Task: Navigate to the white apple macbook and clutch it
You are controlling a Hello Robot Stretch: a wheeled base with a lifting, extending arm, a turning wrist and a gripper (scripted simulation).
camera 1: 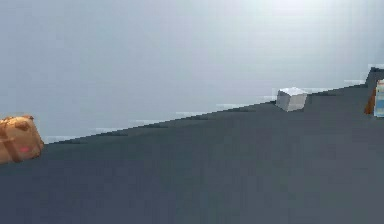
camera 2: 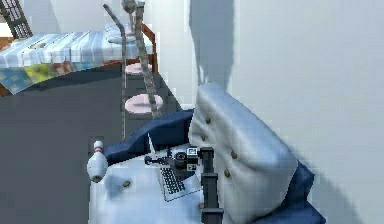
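a: where's the laptop for you right now?
b: in your arm side view, the white laptop [camera 2: 176, 183] lies keys-up on the pale seat of the blue armchair [camera 2: 245, 140], low in the picture, just left of the arm [camera 2: 210, 190]
a: and the gripper?
b: your gripper [camera 2: 160, 158] sits just above the laptop in the picture. you can't read the state of its fingers here, and you cannot tell whether it has hold of anything, since the laptop lies right at it
a: anything else around you?
b: a white bowling pin [camera 2: 97, 160] with a red band stands at the armchair's left, and a bed [camera 2: 60, 50] with a patchwork quilt is well beyond. your forward view has a dark floor [camera 1: 200, 170], a small white box [camera 1: 292, 98] by the wall and an orange-brown case [camera 1: 18, 138] at the left edge
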